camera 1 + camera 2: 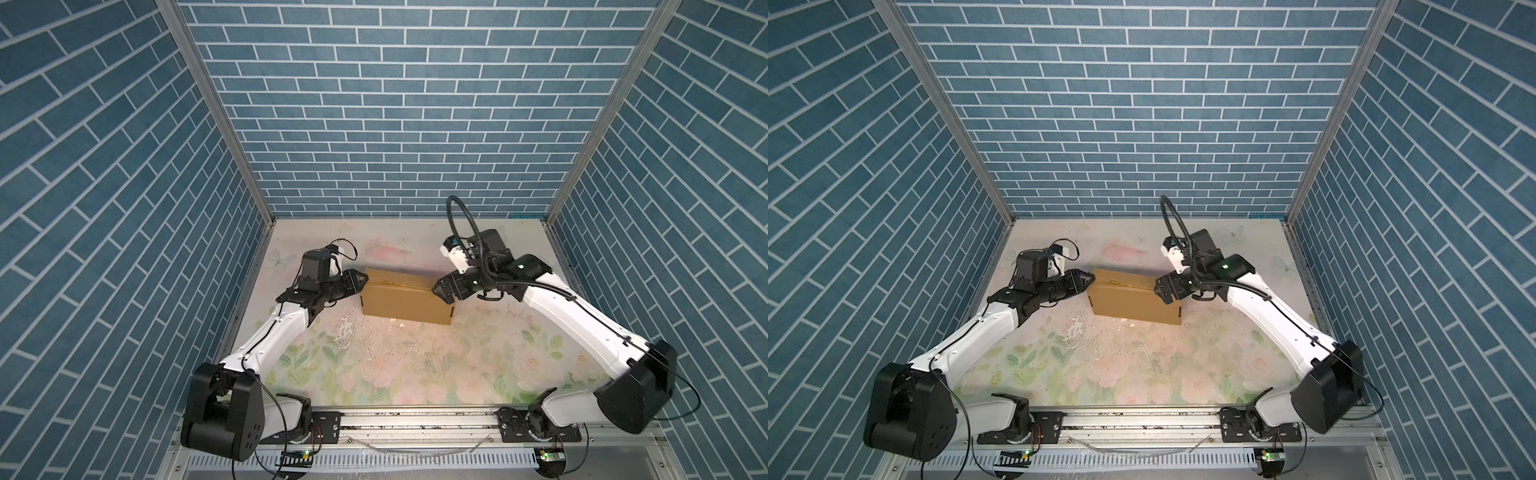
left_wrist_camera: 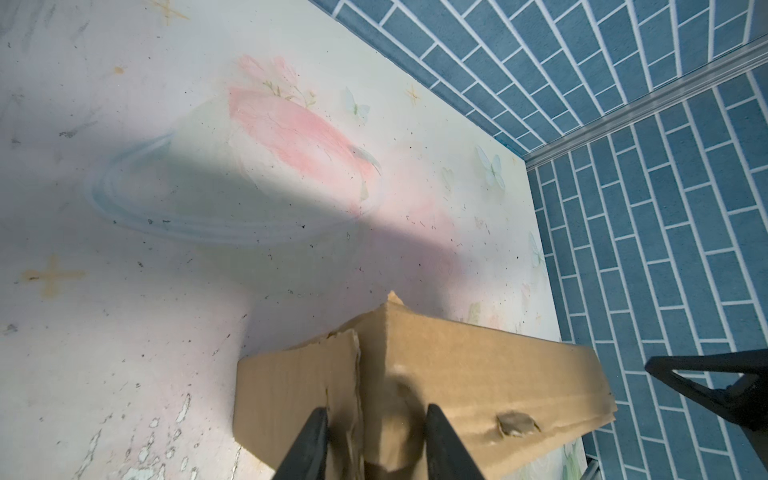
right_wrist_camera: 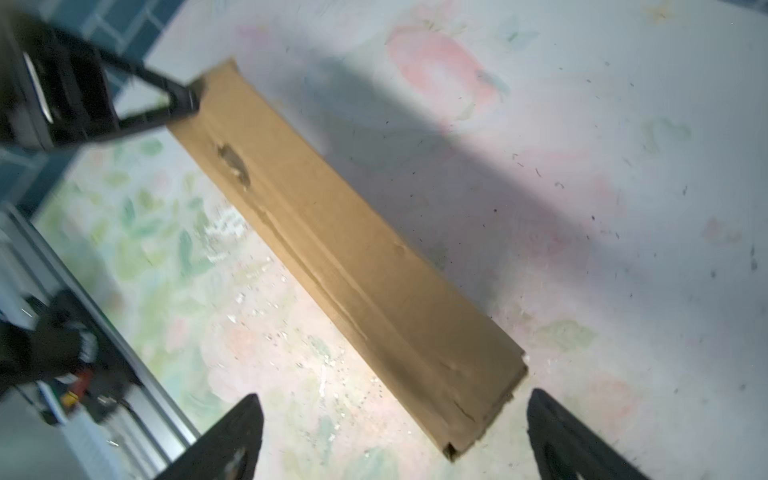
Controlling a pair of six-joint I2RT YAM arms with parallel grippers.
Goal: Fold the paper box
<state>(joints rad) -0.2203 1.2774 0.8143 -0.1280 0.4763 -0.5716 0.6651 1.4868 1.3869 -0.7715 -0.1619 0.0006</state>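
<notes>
Near edge of the floral bench (image 1: 374,374) is bare. Further back, mid-bench, the paper box (image 1: 405,301) stands closed as a shallow tan block, its narrow top face creased and bearing a torn patch (image 3: 232,164). Folding appears largely complete; tab seating cannot be confirmed. The left gripper (image 1: 360,281) pinches its left end. The right gripper (image 1: 439,292) gapes wide, just off the right end.
</notes>
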